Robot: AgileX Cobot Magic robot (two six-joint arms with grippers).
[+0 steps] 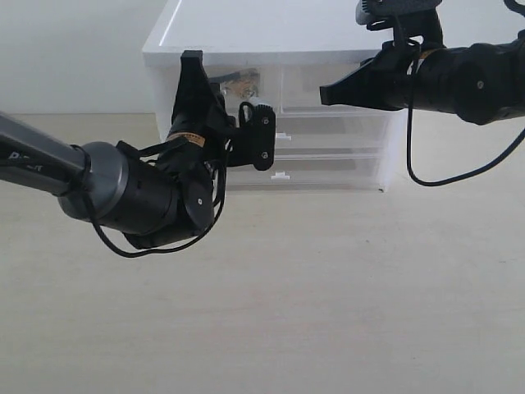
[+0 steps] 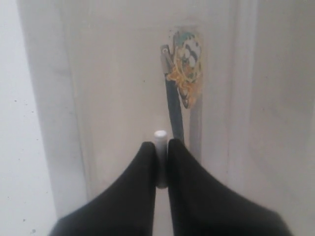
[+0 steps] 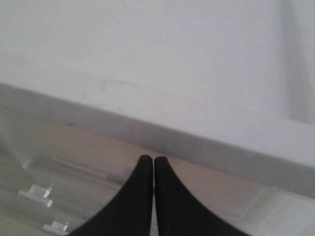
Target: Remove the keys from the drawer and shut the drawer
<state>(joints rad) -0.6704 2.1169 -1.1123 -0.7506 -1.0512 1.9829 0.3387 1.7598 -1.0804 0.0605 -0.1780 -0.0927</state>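
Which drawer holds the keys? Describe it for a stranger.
Find the white translucent plastic drawer cabinet on the beige table. In its top row, take the left-hand half-width drawer, not its right-hand twin. Only it shows gold keys inside.

Robot lab bench: bare beige table [image 1: 328, 312], white wall [image 1: 66, 49], plastic cabinet [image 1: 328, 25].

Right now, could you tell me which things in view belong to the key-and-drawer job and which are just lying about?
Job: keys inside the drawer; its tab handle, pinched by the left gripper.
Just there: right small drawer; full-width drawers; table; right gripper, shut on nothing.
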